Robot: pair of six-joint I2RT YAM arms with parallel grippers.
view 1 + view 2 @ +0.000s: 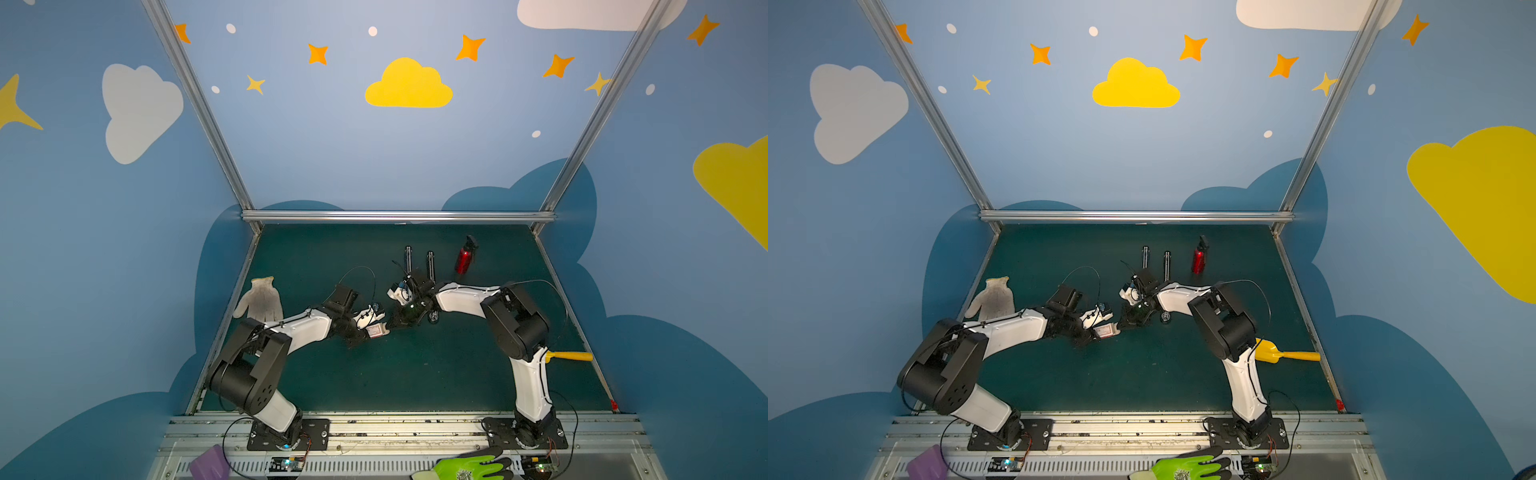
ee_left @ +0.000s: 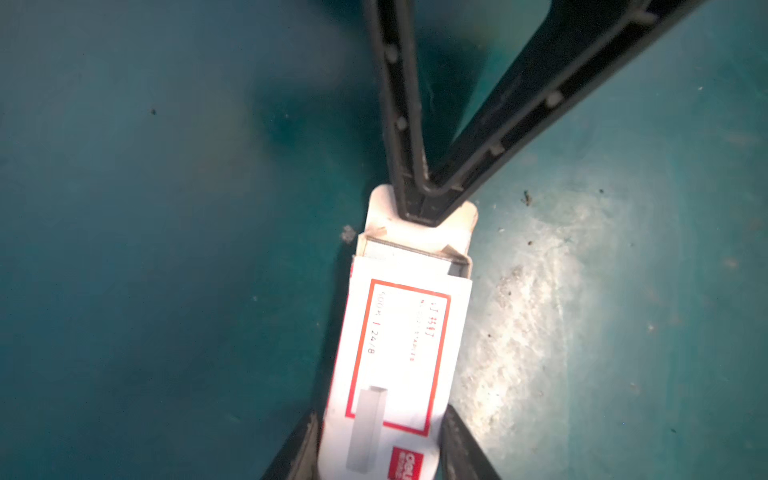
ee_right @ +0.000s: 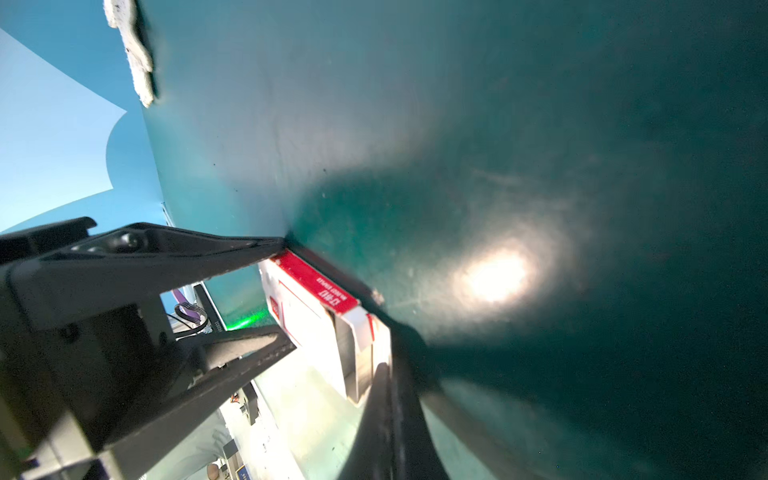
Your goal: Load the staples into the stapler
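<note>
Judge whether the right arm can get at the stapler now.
Probably not straight away: the right pincer is shut on the flap of the box and must let go first. The stapler lies close behind its wrist, seemingly unblocked.

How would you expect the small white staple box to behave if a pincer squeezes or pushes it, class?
Probably crushable: the staple box is thin card, with an open end flap. Likely heavy for its size, since metal staples show inside. It should slide, not roll: its faces are flat.

The left claw (image 1: 1097, 333) grips the staples (image 1: 1106, 331) while the right claw (image 1: 1121, 328) touches its end.
</note>
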